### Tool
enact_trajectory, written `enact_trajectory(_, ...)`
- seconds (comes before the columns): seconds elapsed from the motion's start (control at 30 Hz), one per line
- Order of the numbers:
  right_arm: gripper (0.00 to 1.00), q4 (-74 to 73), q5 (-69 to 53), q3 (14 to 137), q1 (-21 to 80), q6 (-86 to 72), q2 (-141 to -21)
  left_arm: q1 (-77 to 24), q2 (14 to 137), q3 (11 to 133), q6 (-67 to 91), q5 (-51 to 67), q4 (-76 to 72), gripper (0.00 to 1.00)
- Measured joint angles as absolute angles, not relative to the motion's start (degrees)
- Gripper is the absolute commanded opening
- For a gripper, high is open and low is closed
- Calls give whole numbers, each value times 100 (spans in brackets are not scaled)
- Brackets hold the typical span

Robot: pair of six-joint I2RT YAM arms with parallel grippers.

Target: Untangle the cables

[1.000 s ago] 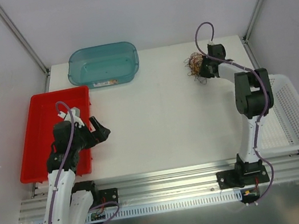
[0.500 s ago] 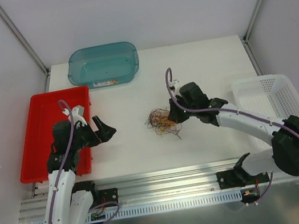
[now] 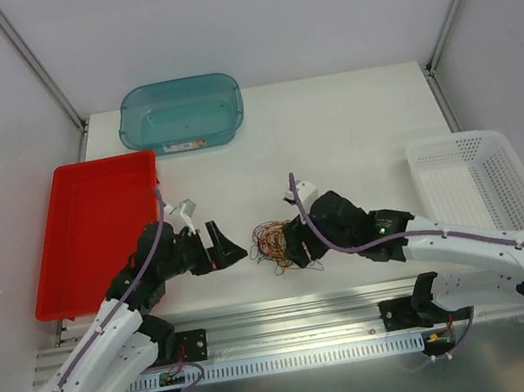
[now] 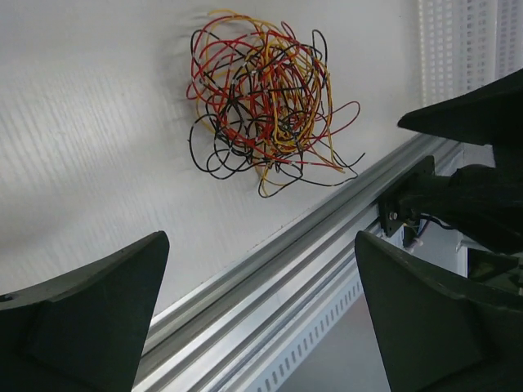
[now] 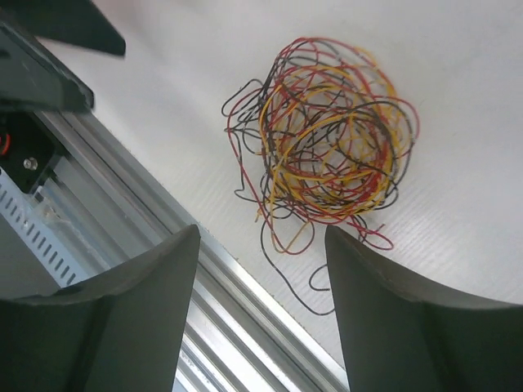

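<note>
The cables [image 3: 272, 243] are a fist-sized tangle of thin red, yellow-orange and black wires lying on the white table near its front edge. The same cables [image 4: 261, 106] fill the upper part of the left wrist view, and the cables [image 5: 327, 147] sit just ahead of the fingers in the right wrist view. My left gripper [image 3: 226, 248] is open just left of the tangle, apart from it, and my left gripper [image 4: 260, 245] holds nothing. My right gripper [image 3: 297, 249] is open at the tangle's right side. Nothing lies between the fingers of my right gripper [image 5: 261, 233].
A teal bin [image 3: 182, 114] stands at the back. A red tray [image 3: 91, 231] lies on the left and a white mesh basket [image 3: 480, 193] on the right. The aluminium rail [image 3: 292, 307] runs along the front edge, close to the tangle.
My right arm carried the tangle from the far right to the front middle, then opened and let it go. My left arm swung right, toward the tangle.
</note>
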State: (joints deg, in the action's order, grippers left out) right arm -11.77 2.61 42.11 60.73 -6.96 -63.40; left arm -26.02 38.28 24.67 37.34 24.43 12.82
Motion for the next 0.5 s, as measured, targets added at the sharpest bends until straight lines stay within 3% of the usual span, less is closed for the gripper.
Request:
enact_trajectory(0.27, 60, -1531, 1343, 4104, 6038, -1031, -5430, -4431, 4794, 2550, 4895, 703, 917, 99)
enact_trajectory(0.5, 57, -1695, 1804, 3852, 5918, -1341, -5336, -4956, 6361, 3271, 5360, -375, 716, 97)
